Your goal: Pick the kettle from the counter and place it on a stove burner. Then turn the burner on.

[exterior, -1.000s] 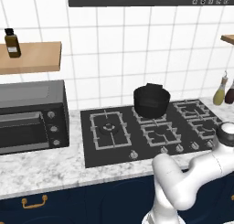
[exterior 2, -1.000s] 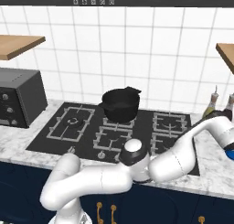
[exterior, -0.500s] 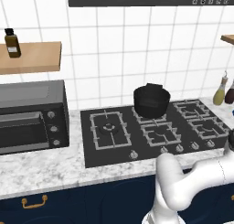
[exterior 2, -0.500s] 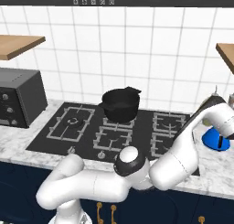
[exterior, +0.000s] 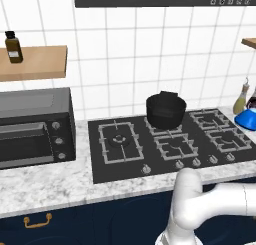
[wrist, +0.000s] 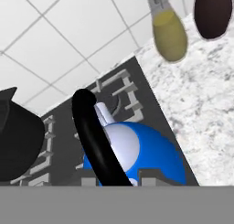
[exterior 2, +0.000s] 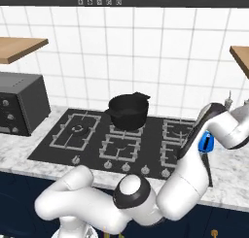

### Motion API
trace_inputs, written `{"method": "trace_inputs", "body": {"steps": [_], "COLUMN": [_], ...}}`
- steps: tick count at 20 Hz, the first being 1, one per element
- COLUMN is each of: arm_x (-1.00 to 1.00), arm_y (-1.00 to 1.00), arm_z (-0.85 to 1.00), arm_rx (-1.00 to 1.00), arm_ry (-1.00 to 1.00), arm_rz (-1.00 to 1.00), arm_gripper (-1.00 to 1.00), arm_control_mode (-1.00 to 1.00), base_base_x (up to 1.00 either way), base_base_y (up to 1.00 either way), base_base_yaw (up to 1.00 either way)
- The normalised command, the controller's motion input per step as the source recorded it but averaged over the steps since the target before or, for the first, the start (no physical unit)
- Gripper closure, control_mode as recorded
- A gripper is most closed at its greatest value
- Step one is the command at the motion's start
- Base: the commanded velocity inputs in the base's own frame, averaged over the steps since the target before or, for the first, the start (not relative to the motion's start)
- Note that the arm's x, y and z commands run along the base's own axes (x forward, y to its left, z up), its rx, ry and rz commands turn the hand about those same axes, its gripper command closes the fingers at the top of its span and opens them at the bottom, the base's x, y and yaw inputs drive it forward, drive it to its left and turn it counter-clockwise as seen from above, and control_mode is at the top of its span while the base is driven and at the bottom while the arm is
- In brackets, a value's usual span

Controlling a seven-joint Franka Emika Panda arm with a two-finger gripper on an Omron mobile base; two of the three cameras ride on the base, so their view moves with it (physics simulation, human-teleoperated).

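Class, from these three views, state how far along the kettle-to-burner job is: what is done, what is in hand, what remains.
Done: the gripper is shut on the kettle handle. In hand: the kettle sits over the stove's right edge, below the bottles. Whether it is lifted clear cannot be told. Left: set it on a burner, then turn a front knob.

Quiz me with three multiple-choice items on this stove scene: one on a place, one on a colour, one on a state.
1. Where does the black pot stand?
A in a sink
B on the cooktop's rear middle burner
C on the floor
2. What colour is the kettle's body?
A red
B green
C blue
3. How is the gripper?
A wide open
B shut on the kettle's black handle
C shut on a spoon

Answers:
1. B, the pot sits on the grate behind the centre front burner.
2. C, the body is bright blue in the hand view.
3. B, the handle runs between the finger tips.
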Motion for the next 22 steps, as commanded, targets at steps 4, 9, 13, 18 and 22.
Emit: {"method": "trace_inputs", "body": {"steps": [4, 9, 13, 18, 22], "arm_x": [0.15, 0.00, 0.00, 0.00, 0.00], "arm_y": [0.42, 0.32, 0.60, 0.44, 0.11], "arm_z": [-0.01, -0.27, -0.22, -0.23, -0.30], "arm_rx": [-0.17, -0.05, 0.00, -0.10, -0.28], "arm_ry": [0.08, -0.05, -0.15, -0.08, 0.02], "arm_rz": [-0.05, 0.00, 0.00, 0.00, 0.01], "arm_gripper": [1.00, 1.00, 1.00, 1.00, 1.00], "arm_control_mode": [-1.00, -1.00, -1.00, -1.00, -1.00], "base_base_x": [0.00, 0.00, 0.00, 0.00, 0.00], "base_base_y": [0.00, 0.00, 0.00, 0.00, 0.00], "base_base_yaw": [0.00, 0.00, 0.00, 0.00, 0.00]}}
